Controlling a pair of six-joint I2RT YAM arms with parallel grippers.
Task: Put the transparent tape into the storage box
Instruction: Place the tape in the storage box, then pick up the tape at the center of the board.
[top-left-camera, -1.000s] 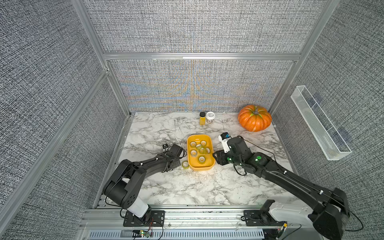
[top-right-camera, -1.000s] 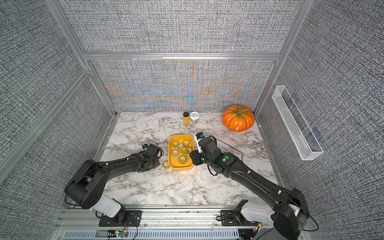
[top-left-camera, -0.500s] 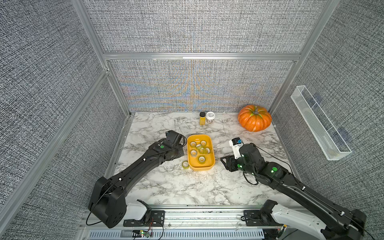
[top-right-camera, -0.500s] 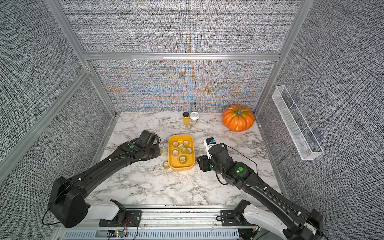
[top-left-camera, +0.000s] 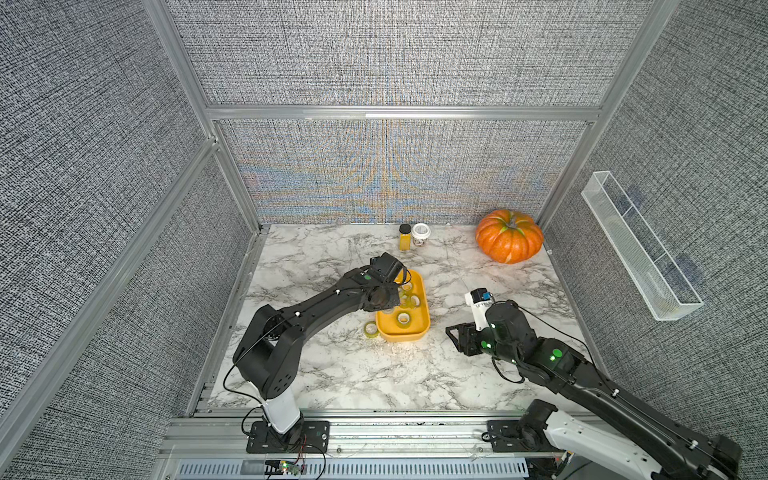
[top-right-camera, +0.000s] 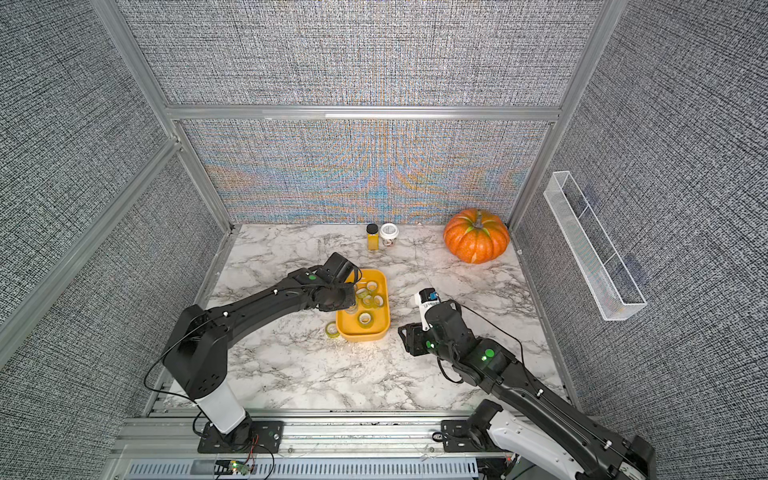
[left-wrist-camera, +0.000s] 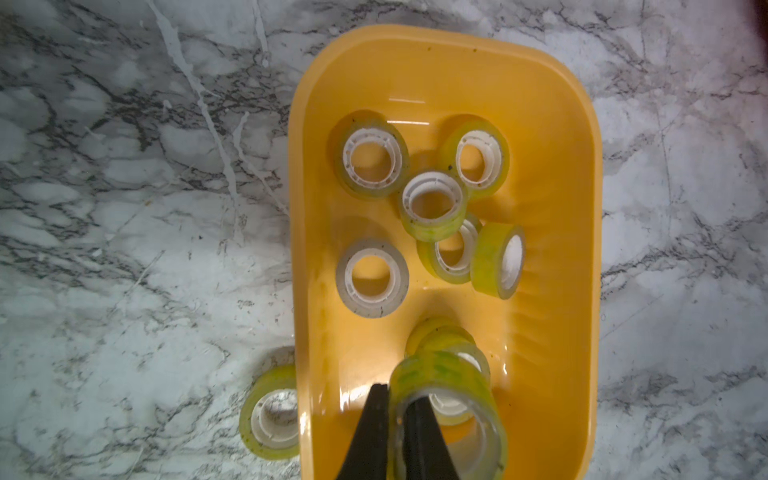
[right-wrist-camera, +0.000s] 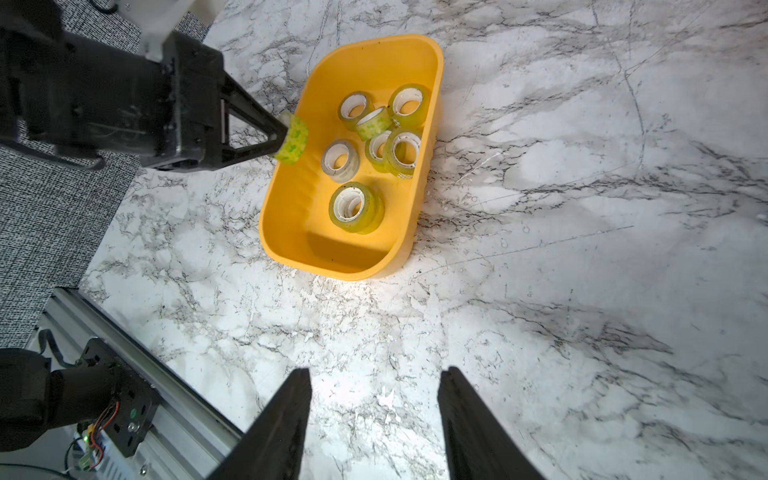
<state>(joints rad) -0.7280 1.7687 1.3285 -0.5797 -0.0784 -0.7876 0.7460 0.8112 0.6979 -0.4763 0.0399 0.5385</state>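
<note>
One roll of transparent tape (left-wrist-camera: 440, 370) is clenched in the left fingers (left-wrist-camera: 370, 424) above the storage box (left-wrist-camera: 552, 124), where several already lie. The step is the drop; next these fingers need only release. Another roll (top-left-camera: 370, 328) waits on the tabletop (top-left-camera: 332, 374), beside the box's lower-left corner in both top views. The right fingers (right-wrist-camera: 286, 415), spread and empty, stand farther from the box than a second ago.

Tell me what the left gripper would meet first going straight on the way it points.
Probably the stacked rolls in the tub, directly ahead of the left gripper and its held roll. Depth is unclear, so it could be the tub floor instead.
</note>
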